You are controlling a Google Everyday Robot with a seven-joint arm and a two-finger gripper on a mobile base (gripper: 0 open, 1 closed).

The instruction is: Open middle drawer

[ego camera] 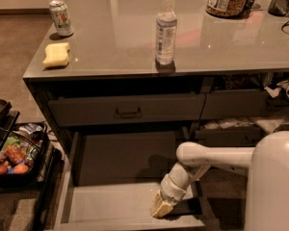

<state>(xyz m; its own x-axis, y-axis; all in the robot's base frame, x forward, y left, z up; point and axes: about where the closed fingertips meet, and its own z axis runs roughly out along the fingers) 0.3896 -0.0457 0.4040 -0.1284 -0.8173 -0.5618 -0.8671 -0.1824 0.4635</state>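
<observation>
Here, tan tool (162,207), grip unclear, reaches inside the open, pale-floored middle drawer (111,203).

Glossy grey counter (120,37), brown carpet floor (12,52), dim warm light

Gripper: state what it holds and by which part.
Cannot be told. The gripper sits at the front wall of the pulled-out middle drawer; any grasp is hidden.
</observation>
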